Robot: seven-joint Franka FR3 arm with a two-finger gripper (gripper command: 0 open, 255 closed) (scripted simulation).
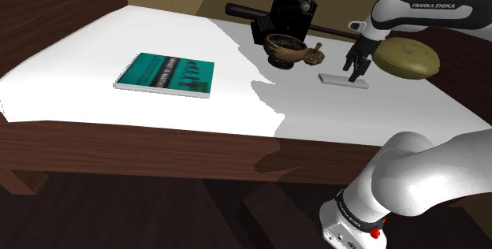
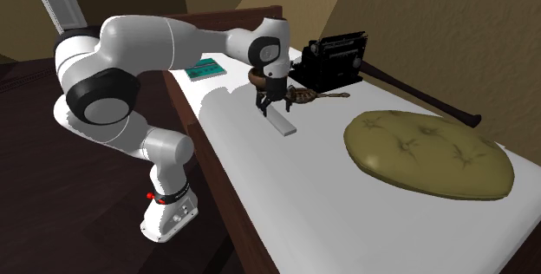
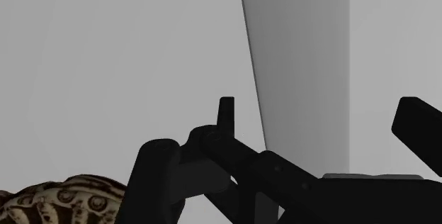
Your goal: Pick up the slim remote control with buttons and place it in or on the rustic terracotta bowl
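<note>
I am hovering my gripper (image 1: 356, 72), fingers spread apart, just above the slim grey remote (image 1: 335, 79) lying flat on the white surface (image 1: 331, 121) near the brown bowl (image 1: 285, 48). Closing too high or off-centre risks flicking it away.

The Franka arm (image 2: 165, 47) wore glossy white, rounded shells, broken at each joint by dark grey bands. Just above the base (image 2: 169, 220), a small red spot (image 2: 149, 197) sat beside a black collar (image 1: 352, 208) bearing small white lettering. The base itself was white and dotted with small dark marks. Farthest from the base, a dark band (image 1: 430, 5) on the last link read "FRANKA EMIKA" in white capitals. Beyond it, the tool (image 1: 355, 74) was black all over, with two blunt fingers (image 3: 152, 180).
</note>
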